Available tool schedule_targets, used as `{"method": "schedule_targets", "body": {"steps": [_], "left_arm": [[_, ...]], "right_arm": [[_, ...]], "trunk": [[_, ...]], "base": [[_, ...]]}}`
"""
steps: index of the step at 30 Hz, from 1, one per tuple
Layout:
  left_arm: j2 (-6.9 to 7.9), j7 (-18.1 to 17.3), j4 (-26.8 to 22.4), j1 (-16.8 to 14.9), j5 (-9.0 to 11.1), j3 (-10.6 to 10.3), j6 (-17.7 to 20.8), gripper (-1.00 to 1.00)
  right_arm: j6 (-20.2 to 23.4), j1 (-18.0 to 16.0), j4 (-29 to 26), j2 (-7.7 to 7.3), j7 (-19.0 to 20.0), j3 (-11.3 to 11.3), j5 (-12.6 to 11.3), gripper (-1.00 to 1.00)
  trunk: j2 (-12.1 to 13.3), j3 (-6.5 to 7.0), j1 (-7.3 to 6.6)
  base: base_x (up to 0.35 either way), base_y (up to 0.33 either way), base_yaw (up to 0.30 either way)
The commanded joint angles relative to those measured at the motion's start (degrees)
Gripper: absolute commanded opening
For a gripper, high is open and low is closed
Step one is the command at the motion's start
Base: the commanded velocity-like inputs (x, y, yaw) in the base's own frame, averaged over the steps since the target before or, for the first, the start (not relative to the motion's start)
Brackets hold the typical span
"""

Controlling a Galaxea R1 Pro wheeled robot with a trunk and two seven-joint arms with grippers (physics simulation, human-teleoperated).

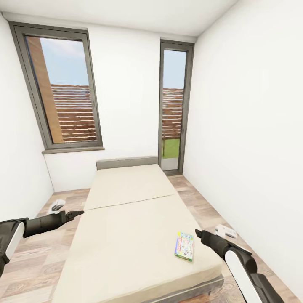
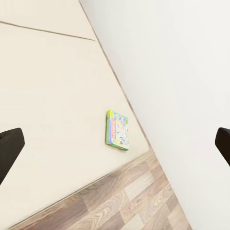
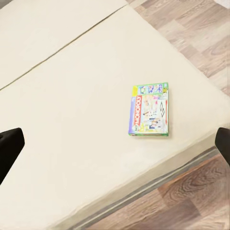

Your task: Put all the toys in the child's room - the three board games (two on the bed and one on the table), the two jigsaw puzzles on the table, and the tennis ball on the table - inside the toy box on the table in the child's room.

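Observation:
A pastel board game [image 1: 184, 246] with a green edge lies flat on the beige bed [image 1: 126, 219], near its front right corner. It also shows as the board game [image 2: 117, 130] in the left wrist view and the board game [image 3: 149, 110] in the right wrist view. My right gripper [image 1: 199, 233] hovers just right of the box, above the mattress edge, open and empty. Its dark fingers [image 3: 10, 146] stand wide apart. My left gripper [image 1: 78, 214] hangs open over the bed's left edge, far from the box, with its fingers [image 2: 9, 146] spread and empty.
The bed fills the middle of a narrow white-walled room, with strips of wood-plank floor [image 1: 202, 202] on both sides. Small white objects lie on the floor at the left [image 1: 57, 205] and at the right [image 1: 225, 230]. Two tall dark-framed windows [image 1: 67, 90] are in the far wall.

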Motion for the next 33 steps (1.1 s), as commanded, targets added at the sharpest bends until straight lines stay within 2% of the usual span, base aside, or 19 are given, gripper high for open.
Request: {"method": "schedule_targets", "body": {"steps": [1,10,15,17,25,33], "left_arm": [[-0.09,0.0,0.0,0.0,0.1,0.1,0.3,1.0],[-1.03,0.5,0.0,0.0,-0.1,0.0,0.3,1.0],[-2.01,2.2,0.0,0.0,-0.2,-0.1,0.2,1.0],[-2.16,2.9,0.0,0.0,-0.3,-0.1,0.2,1.0],[-2.94,9.5,0.0,-0.1,0.1,-0.1,0.2,1.0],[-3.51,11.4,0.0,-0.1,0.2,-0.1,0.2,1.0]], "right_arm": [[0.1,-0.2,-0.1,-0.05,-1.2,0.4,-0.6,1.0],[2.4,-1.6,-0.4,0.15,-9.3,2.9,-0.1,1.0],[3.4,-2.6,-0.1,0.17,-13.2,3.9,0.7,1.0],[3.5,-2.8,-0.1,0.18,-13.6,4.0,0.8,1.0],[3.4,-3.3,-0.5,0.24,-14.8,4.7,1.4,1.0],[3.3,-3.3,-0.7,0.26,-14.8,4.7,1.0,1.0]], "trunk": [[0.0,-0.03,0.02],[0.0,-0.02,0.02],[0.0,-0.02,0.02],[0.0,-0.02,0.02],[0.0,-0.02,0.02],[0.0,-0.03,0.02]], "base": [[0.0,-0.039,-0.003],[0.015,-0.192,-0.001],[0.069,-0.278,0.0],[0.083,-0.289,0.0],[0.061,-0.183,0.0],[0.012,-0.127,0.0]]}}
